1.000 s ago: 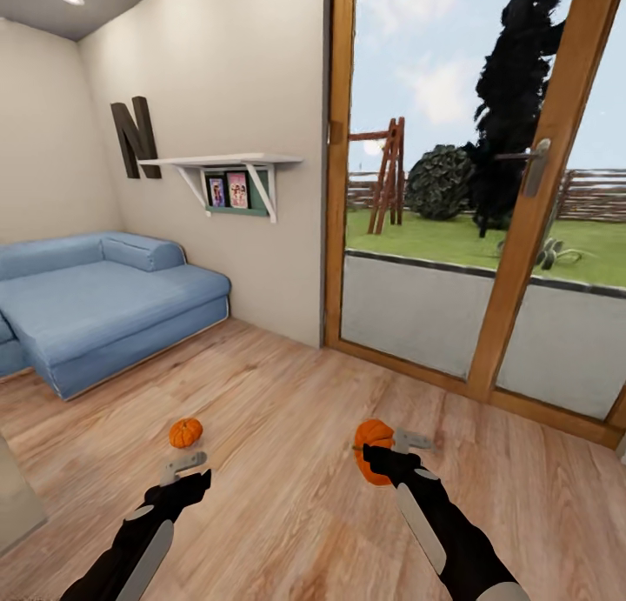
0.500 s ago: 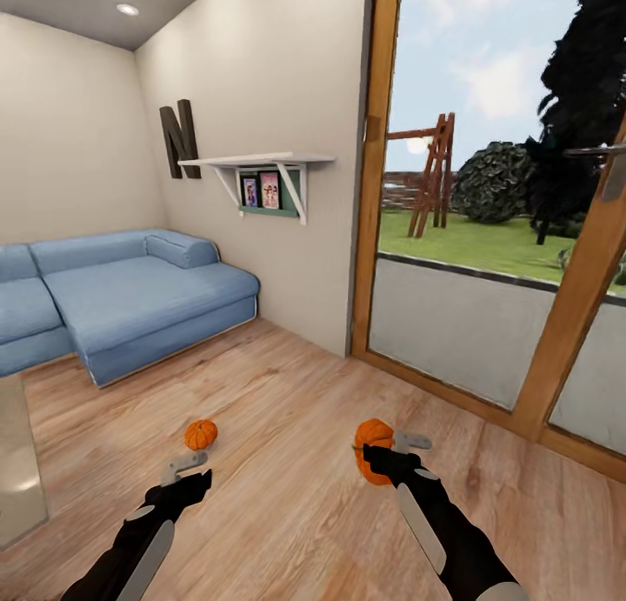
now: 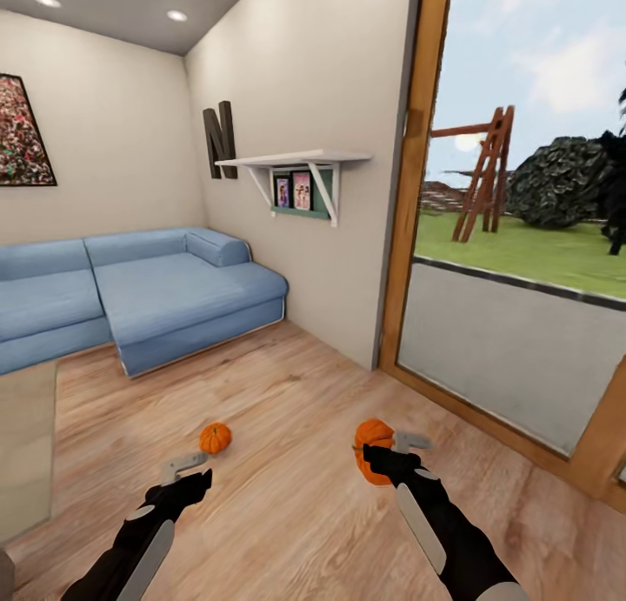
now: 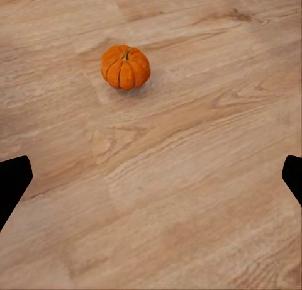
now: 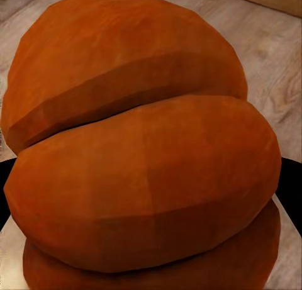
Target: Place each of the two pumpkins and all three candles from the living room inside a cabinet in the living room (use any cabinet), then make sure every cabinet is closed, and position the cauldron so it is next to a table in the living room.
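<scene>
One small orange pumpkin lies on the wood floor, a little ahead of my left gripper, which hangs open above the floor with nothing in it. The left wrist view looks down on this same pumpkin beyond the two black fingertips. My right gripper is shut on a second pumpkin held above the floor. That held pumpkin sits right in front of the right wrist camera.
A blue corner sofa stands along the far wall. At the left edge is the corner of a glossy table. A glass door in a wooden frame is on the right, with a wall shelf beside it.
The camera has swung to the left: sofa, shelf and door frame have slid rightward in the picture. The floor pumpkin shifted right with them. Both arms hold the same pose.
</scene>
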